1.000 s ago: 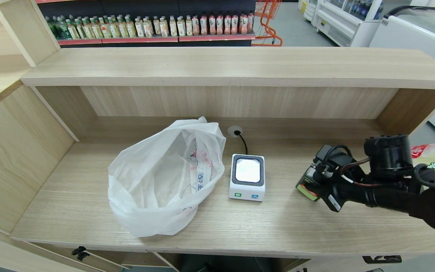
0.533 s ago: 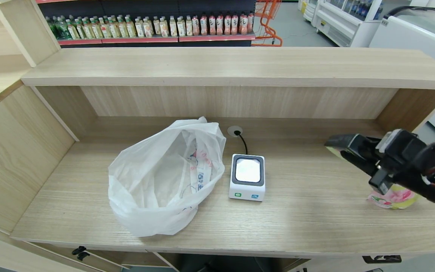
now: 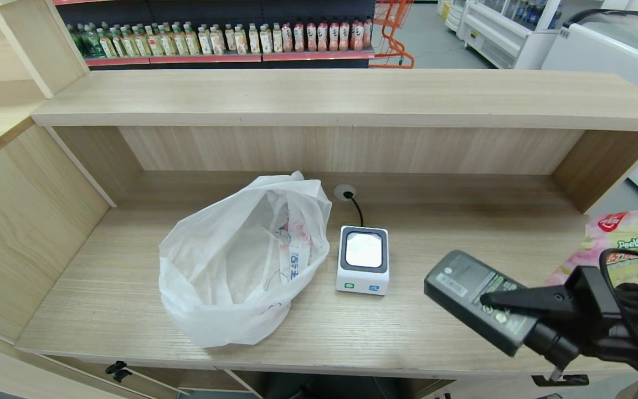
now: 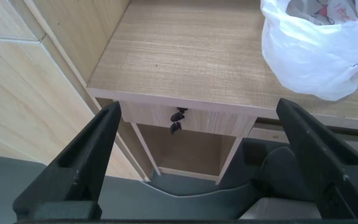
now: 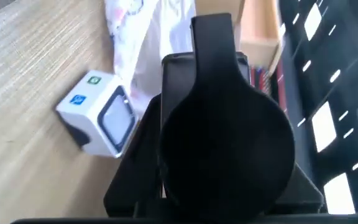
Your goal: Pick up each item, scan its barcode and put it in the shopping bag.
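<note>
1. In the lower right of the head view, a dark flat pack (image 3: 463, 282) is pinched by the right gripper (image 3: 510, 310). One finger is laid across its labelled upper face. The pack is held above the wooden counter (image 3: 407, 338), apart from the surface.
2. At the centre of that view a small white scanner (image 3: 362, 265) is seen, its glass window facing up. The open white shopping bag (image 3: 230, 266) is slumped just beside it, at centre left.
3. The step in hand is judged to be the scan. The pack should be carried over the window and its barcode turned down toward the glass. The grip should be kept firm and the finger kept off the code.
4. The left gripper (image 4: 197, 165) is spread wide and empty, held out in front of the counter's front edge, near the bag's end.
5. A pale snack packet (image 3: 621, 244) at the right edge is cut off by the frame and partly covered by the arm.
6. The pack's underside and the lower finger are hidden. The label's print is too small for a barcode to be made out. The bag's contents cannot be told.
</note>
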Robot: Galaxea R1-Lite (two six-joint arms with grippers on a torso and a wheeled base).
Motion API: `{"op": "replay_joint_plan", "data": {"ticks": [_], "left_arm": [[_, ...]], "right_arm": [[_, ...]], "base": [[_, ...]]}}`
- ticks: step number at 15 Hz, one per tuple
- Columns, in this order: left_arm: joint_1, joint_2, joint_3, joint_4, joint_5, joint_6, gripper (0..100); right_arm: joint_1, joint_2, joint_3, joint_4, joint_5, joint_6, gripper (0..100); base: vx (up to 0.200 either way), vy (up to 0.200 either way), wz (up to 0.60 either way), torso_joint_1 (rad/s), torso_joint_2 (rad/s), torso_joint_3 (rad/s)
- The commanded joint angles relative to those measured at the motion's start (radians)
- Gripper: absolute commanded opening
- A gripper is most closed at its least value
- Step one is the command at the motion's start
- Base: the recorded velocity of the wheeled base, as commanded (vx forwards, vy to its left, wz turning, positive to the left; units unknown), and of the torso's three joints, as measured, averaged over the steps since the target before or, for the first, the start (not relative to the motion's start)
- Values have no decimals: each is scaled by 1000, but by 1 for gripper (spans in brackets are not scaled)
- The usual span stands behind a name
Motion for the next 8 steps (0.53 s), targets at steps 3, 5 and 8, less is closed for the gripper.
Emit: {"op": "replay_joint_plan", "data": {"ticks": [3,5,8], "left_arm": [[2,0,0,0,0,0,100],[0,0,0,0,0,0,100],[0,0,0,0,0,0,100]], "right_arm": [[113,-53,-11,110,26,-331,0],[233,-6,-32,105,26,-405,0],[354,70,-55,102,26,-472,0]], "base": [[0,0,0,0,0,0],[0,0,0,0,0,0],[0,0,0,0,0,0]]}}
